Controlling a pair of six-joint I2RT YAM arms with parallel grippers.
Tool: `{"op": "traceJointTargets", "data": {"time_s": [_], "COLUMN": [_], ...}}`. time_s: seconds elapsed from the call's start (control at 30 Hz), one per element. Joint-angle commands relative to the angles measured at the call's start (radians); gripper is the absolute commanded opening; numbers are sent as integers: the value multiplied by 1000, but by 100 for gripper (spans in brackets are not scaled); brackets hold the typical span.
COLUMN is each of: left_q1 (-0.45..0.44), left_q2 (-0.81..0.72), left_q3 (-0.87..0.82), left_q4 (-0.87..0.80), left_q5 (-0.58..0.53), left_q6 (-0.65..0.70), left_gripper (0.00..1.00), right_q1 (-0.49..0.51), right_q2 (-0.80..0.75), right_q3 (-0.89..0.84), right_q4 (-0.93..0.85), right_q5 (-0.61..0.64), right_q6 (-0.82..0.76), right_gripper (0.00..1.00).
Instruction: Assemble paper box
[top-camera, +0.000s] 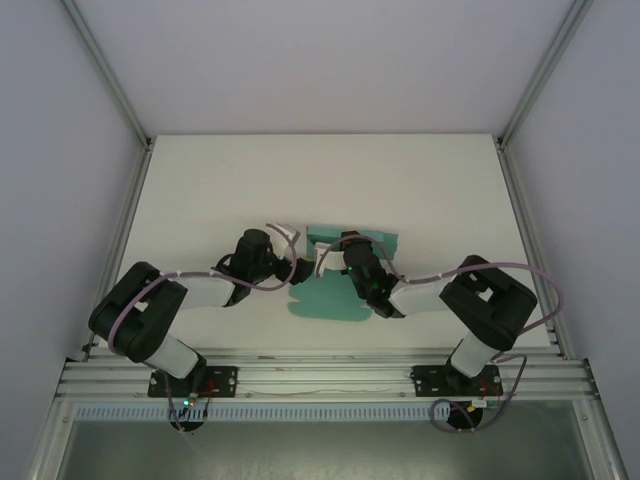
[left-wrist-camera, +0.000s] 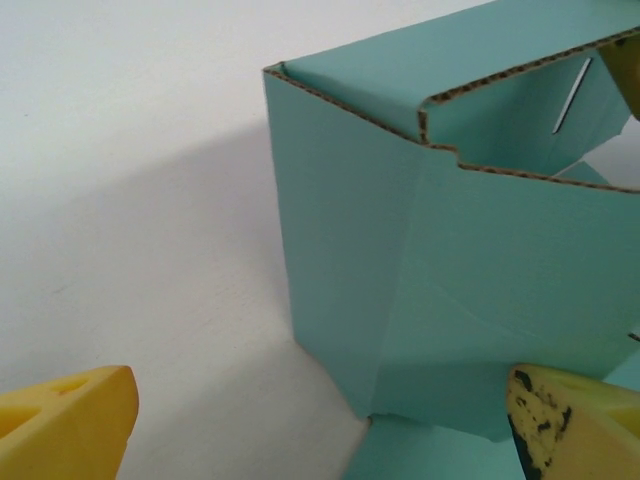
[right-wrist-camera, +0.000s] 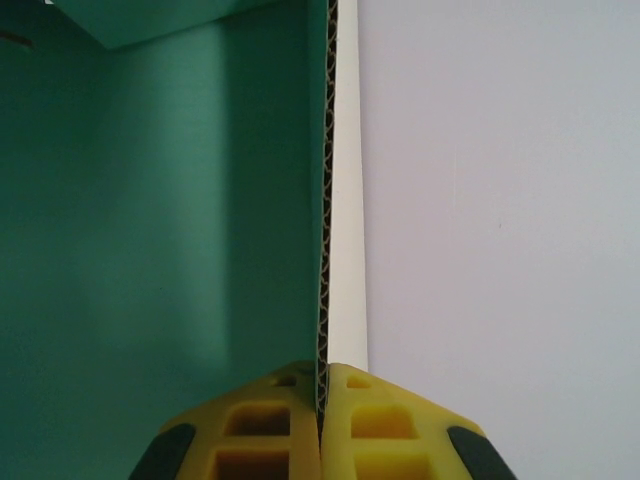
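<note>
The paper box (top-camera: 325, 300) is teal-green corrugated card in the middle of the table, half folded: part lies flat and walls stand up at its far side. In the left wrist view its upright walls (left-wrist-camera: 450, 280) meet at a corner between my wide-apart yellow fingers. My left gripper (top-camera: 303, 270) (left-wrist-camera: 320, 415) is open at the box's left side and holds nothing. My right gripper (top-camera: 352, 248) (right-wrist-camera: 322, 385) is shut on the top edge of an upright wall (right-wrist-camera: 150, 250), pinching the card between both pads.
The white table (top-camera: 200, 190) is bare round the box, with room to the left, right and far side. Grey walls and aluminium posts enclose it. A metal rail (top-camera: 320, 375) with both arm bases runs along the near edge.
</note>
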Motion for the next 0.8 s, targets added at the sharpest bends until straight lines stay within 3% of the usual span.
{"op": "traceJointTargets", "data": {"time_s": [0.0,0.37,0.5,0.63,0.77], "left_q1": [12,57,57,55,55], "left_q2": [-21,110,154,165,185], "left_q3": [9,139,169,174,147], "left_q4": [26,36,57,109,199], "left_q5": [59,158,71,-11,-25], "left_q6": [22,35,12,-20,-45], "left_gripper": [95,98,95,85,63], "right_q1": [9,11,19,28,29], "right_q2": [10,1,13,2,11], "right_q3": [13,30,24,28,31], "right_q4": [-94,-197,-180,-233,-257], "right_q5": [-33,-97,-83,-106,-117], "right_q6": [14,83,78,119,141], "right_gripper": [0,0,0,0,0]}}
